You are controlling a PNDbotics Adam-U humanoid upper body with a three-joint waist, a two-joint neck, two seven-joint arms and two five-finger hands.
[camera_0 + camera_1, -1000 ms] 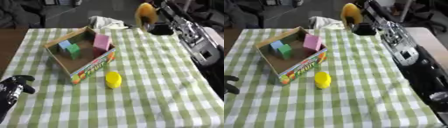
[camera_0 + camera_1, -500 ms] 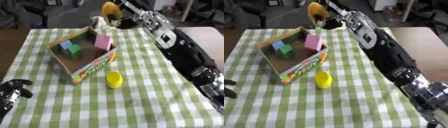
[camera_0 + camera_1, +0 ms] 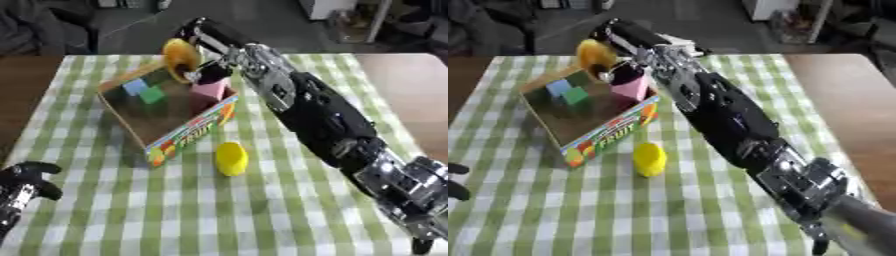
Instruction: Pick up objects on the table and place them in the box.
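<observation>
- Your right arm [image 3: 315,107] reaches from the near right across the table [image 3: 289,210] to the far side, its hand [image 3: 208,70] curled around an orange piece [image 3: 179,59] above the far rim of the box [image 3: 188,137].
- The box, left of centre, already holds pink [image 3: 210,90], green [image 3: 151,95] and blue [image 3: 134,86] blocks; bring the piece over the open middle and lower it before you uncurl the fingers, so it cannot roll off the rim.
- A yellow object [image 3: 231,158] lies just near of the box, well apart from the right hand.
- Your left hand [image 3: 22,187] rests at the near left, fingers curled, holding nothing.
</observation>
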